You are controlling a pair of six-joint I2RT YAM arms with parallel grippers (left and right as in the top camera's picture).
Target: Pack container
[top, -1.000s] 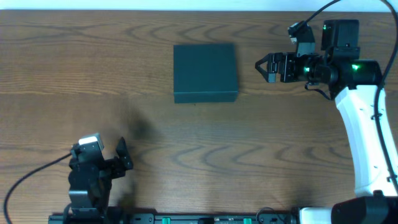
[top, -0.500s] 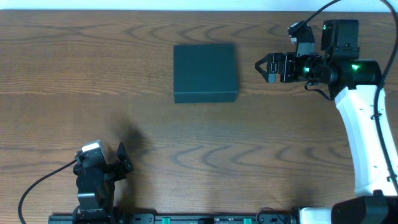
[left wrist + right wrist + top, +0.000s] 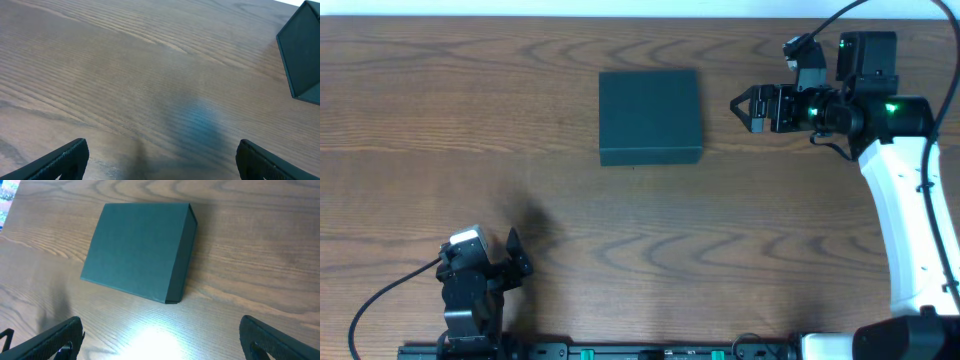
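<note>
The container (image 3: 650,116) lies closed, its lid flat, on the wooden counter (image 3: 440,130). It sits toward the far edge and about midway along it. The right claw (image 3: 740,110) is just beside the container's right side, apart from it and pointing at it. Its jaws are spread wide and hold nothing. In the right wrist view the dark box lies ahead on the wood, beyond the two fingertips (image 3: 50,340). The left claw (image 3: 520,253) is by the counter's near edge, left of the middle and well apart from the container. Its jaws are also wide and empty. In the left wrist view only a corner of the container shows at the upper right, with bare wood grain ahead of the fingers (image 3: 65,157).
</note>
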